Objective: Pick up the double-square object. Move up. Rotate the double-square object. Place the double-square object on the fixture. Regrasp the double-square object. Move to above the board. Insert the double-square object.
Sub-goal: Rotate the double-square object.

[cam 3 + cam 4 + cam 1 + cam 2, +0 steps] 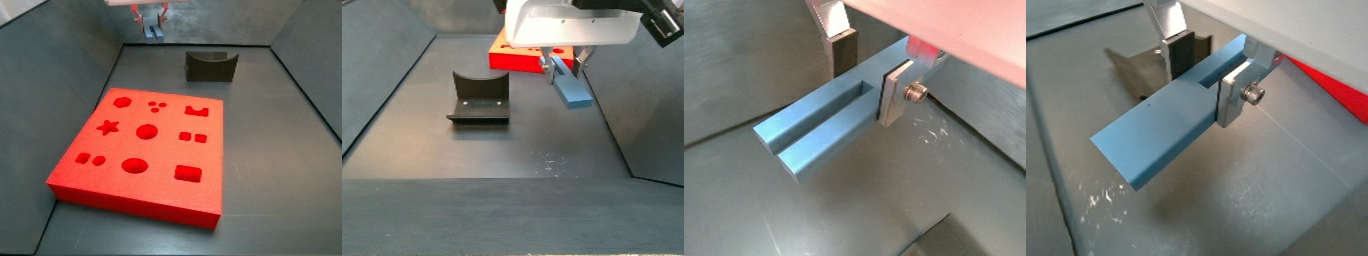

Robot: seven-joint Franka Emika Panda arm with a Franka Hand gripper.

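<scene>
My gripper (869, 78) is shut on the double-square object (824, 115), a slate-blue block with a long slot between two prongs. The block is clamped at one end between the silver fingers (1233, 97) and juts out from them over the grey floor (1267, 190). In a side view the double-square object (572, 88) hangs tilted below the gripper (556, 58), off the floor. The fixture (480, 97), a dark notched block, stands apart from it; a wrist view shows the fixture (1140, 68) behind the block. The red board (147, 140) lies flat with its shape holes up.
Dark grey walls (60, 70) ring the floor on all sides. In a side view the board (508, 55) lies just behind the gripper, and a corner of the board (1336, 92) shows in a wrist view. The fixture (210, 65) stands beyond the board's far edge.
</scene>
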